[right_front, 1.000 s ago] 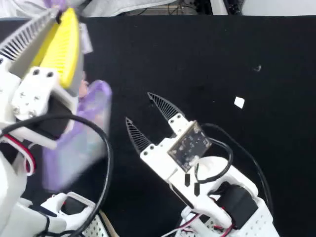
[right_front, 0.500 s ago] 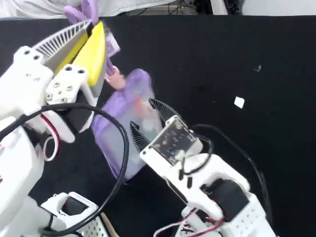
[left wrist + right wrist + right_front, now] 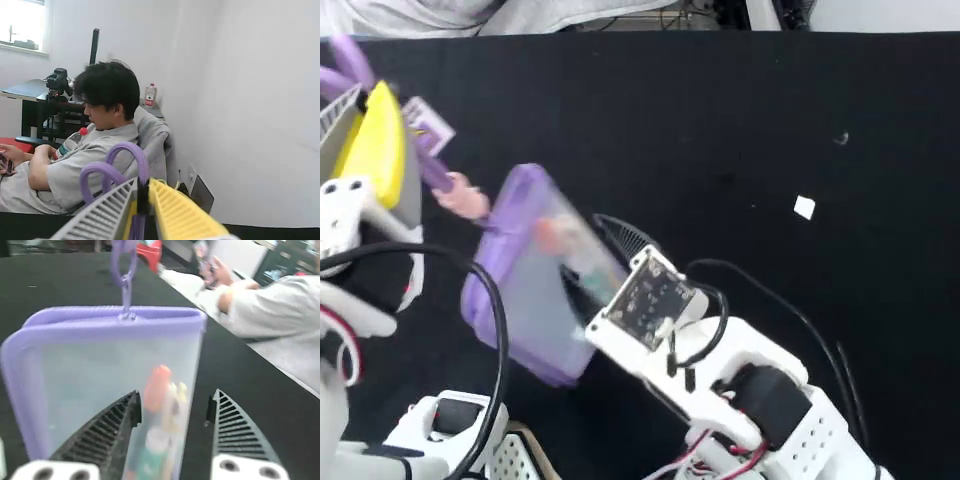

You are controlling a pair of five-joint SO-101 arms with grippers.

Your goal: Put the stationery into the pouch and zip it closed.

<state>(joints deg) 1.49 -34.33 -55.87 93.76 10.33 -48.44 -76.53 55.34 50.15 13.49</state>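
My left claw (image 3: 144, 192) is clenched on the pouch's purple loop (image 3: 122, 160), and the pouch (image 3: 520, 290) hangs from it over the black surface (image 3: 740, 110). My right claw (image 3: 175, 395) is released, its jaws straddling one side of the pouch. I can't tell whether they touch it. Stationery (image 3: 160, 400) shows inside the pouch, between those jaws.

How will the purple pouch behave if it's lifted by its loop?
Probably soft and floppy: the pouch looks like thin clear plastic with purple edging. It would likely swing, since the left gripper holds only its thin loop. The stationery inside looks loose, so it may slide toward the low end.
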